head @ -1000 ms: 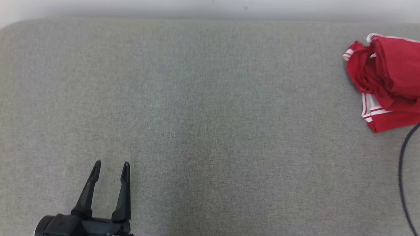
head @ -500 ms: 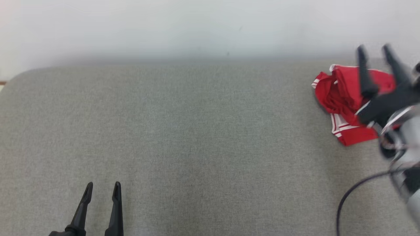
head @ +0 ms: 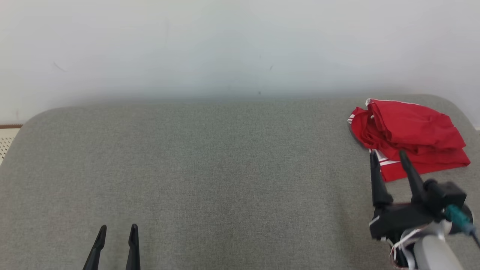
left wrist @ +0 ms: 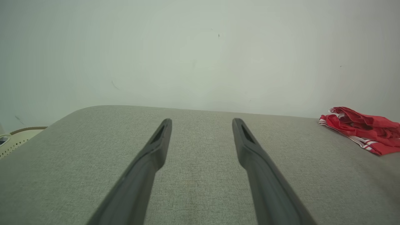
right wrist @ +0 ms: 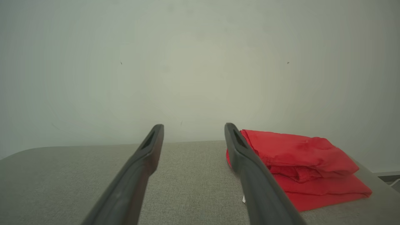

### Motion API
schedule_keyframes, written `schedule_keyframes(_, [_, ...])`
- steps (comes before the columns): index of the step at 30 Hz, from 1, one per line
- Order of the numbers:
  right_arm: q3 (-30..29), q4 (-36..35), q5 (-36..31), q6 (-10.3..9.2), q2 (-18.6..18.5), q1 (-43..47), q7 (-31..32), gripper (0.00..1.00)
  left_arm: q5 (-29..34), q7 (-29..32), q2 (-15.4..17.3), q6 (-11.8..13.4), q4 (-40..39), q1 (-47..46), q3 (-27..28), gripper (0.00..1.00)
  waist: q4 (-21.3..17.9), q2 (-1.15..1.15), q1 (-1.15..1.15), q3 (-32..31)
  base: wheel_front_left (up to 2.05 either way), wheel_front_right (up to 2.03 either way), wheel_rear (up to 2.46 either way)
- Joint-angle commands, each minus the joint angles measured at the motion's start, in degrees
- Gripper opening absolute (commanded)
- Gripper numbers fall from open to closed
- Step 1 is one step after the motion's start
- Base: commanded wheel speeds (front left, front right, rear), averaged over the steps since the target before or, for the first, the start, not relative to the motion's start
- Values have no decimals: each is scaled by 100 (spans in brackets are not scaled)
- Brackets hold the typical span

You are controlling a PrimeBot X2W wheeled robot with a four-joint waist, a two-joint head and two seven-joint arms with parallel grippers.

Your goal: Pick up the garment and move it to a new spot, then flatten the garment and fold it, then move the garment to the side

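The garment (head: pixel 408 133) is a red piece with white stripes, bunched and roughly folded at the far right of the grey padded table (head: pixel 225 168). It also shows at the right in the left wrist view (left wrist: pixel 362 129) and just right of the fingers in the right wrist view (right wrist: pixel 300 162). My right gripper (head: pixel 388 154) stands open just in front of the garment's near edge, fingers pointing at it, nothing between them. At the bottom left my left gripper (head: pixel 117 227) is open and empty, far from the garment.
A pale wall (head: pixel 225 48) rises right behind the table's far edge. The table's corners are rounded. A cream perforated object (head: pixel 5 138) sits beyond the left edge. A teal connector and cables (head: pixel 459 219) hang from my right wrist.
The head camera has tilted up, bringing the wall into view. My right gripper came in from the right, showed over the garment, and now sits lower, in front of its near edge. Both grippers stayed open.
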Motion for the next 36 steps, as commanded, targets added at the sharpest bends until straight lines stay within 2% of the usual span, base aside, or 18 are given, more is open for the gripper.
schedule_keyframes(1, [-129, -173, -226, -6, 185, 324, -7, 100, 43, -6, 0, 13, 24, 113, 52, 100, 17, 0, 1, -69, 0, 0, 0])
schedule_keyframes(8, [-457, -558, -963, -6, 657, 1182, -7, 100, 9, -6, 0, 129, -2, 262, 69, 100, 23, 0, 1, -178, 0, 0, 0])
schedule_keyframes(15, [-572, -843, -1209, -6, 871, 1734, -6, 100, -23, -6, 1, 196, 19, 329, 16, 100, 32, 0, 1, -219, 0, 0, 0])
schedule_keyframes(36, [-482, -893, -1436, -6, 1008, 1885, 36, 100, 80, -6, 1, 316, 135, 355, 26, 100, 21, 0, 1, -186, 0, 0, 0])
